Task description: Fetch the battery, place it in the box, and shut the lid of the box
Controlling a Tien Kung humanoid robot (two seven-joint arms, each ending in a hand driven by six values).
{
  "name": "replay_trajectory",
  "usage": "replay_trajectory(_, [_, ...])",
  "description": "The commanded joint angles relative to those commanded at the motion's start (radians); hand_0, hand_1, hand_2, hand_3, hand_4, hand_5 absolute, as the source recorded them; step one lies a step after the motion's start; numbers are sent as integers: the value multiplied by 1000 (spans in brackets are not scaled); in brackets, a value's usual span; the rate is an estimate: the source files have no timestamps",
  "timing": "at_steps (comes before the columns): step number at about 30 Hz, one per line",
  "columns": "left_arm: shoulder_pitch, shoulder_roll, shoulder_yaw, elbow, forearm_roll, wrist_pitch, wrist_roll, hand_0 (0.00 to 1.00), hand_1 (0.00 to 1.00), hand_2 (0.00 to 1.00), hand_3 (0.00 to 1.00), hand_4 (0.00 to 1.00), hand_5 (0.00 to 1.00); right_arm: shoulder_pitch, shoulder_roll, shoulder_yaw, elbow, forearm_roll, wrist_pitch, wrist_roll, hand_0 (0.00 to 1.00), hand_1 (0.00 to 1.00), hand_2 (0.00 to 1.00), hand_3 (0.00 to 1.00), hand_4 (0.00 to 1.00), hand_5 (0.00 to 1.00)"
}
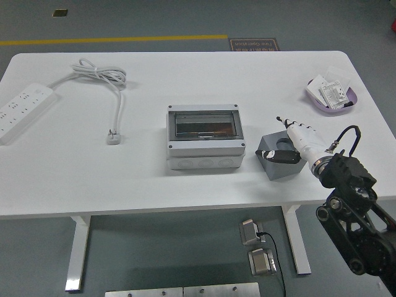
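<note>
Grey battery (279,157) right of box (203,137), under right hand (296,143), fingers spread over it.

The white worktop (185,185) carries a power strip (21,110) with its coiled cord (102,77) at left, a grey box (204,137) centrally, a grey block (279,158) beside it, and a purple tray (332,94) far right.

We count one box (203,137), one grey battery (279,156), one power strip (21,109) with its single cord (105,77) and plug (114,137), one purple tray (331,94), and one hand (296,145) over one table (124,185).
</note>
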State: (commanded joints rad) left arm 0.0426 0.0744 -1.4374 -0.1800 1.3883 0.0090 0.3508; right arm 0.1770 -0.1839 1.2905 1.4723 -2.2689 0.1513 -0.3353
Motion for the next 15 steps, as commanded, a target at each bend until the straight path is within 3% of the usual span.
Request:
replay_trajectory(6, [-4,1,0,0,0,0,-2,604,634,626,635,750,81,3,-1,12,4,0,-36,14,998,998,998,998,998,652])
replay_trajectory(15, [0,1,3,0,-3,0,2,604,635,626,635,750,82,-2,0,49,-3,42,-200,85,998,998,998,998,998,664])
